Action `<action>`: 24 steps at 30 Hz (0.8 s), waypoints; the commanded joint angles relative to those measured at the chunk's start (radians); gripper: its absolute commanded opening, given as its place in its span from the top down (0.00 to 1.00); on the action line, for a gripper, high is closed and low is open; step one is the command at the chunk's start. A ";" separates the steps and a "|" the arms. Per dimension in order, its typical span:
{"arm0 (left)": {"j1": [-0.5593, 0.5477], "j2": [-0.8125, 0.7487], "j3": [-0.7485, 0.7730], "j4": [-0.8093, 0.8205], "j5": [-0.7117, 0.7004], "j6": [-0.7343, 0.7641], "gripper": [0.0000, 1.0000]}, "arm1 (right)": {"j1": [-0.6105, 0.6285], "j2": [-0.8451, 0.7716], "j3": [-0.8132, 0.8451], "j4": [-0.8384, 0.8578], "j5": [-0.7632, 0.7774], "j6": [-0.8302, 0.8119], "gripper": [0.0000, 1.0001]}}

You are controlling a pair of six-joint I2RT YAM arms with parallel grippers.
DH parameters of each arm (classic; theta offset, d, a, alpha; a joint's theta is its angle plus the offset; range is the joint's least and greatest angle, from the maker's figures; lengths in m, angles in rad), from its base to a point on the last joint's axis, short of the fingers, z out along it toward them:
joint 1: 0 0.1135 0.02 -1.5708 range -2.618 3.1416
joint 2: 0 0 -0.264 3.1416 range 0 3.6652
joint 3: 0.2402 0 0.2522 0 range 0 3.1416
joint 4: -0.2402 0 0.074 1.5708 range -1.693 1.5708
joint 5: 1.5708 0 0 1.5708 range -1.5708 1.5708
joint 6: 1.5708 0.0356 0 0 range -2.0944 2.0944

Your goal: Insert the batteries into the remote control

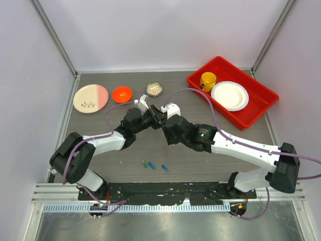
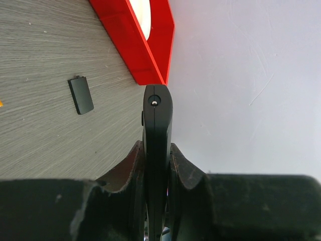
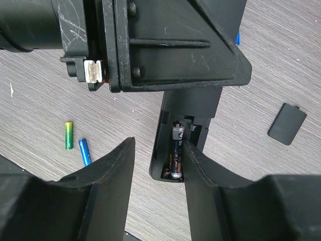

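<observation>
My left gripper (image 2: 158, 150) is shut on the remote control (image 2: 158, 120), a slim black bar held edge-on above the table. From the right wrist, its battery recess faces up with one black-and-silver battery (image 3: 176, 150) lying inside. My right gripper (image 3: 159, 143) stands open over that end, and its right finger (image 3: 200, 175) touches the battery's side. Loose batteries lie on the table: a green one (image 3: 68, 135) and a blue one (image 3: 84, 151) side by side, and another blue one (image 1: 164, 168) apart. In the top view both grippers meet at mid-table (image 1: 158, 118).
A small flat black squarish piece (image 3: 286, 123) lies on the table near the remote. At the back right is a red tray (image 1: 256, 113) holding a yellow cup (image 1: 208, 80) and a white plate (image 1: 229, 95). An orange bowl (image 1: 122, 94), a pink-and-cream plate (image 1: 90, 98) and a small patterned bowl (image 1: 154, 89) sit at the back left.
</observation>
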 commanded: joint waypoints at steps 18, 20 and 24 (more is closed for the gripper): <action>-0.002 -0.049 0.022 0.065 -0.026 -0.007 1.00 | 0.006 0.023 0.021 0.029 0.021 0.067 0.82; -0.002 -0.051 0.021 0.067 -0.028 -0.006 1.00 | 0.004 0.026 0.024 0.027 0.021 0.069 0.87; -0.002 -0.052 0.016 0.068 -0.029 -0.003 1.00 | 0.004 0.039 0.035 0.020 0.024 0.072 0.99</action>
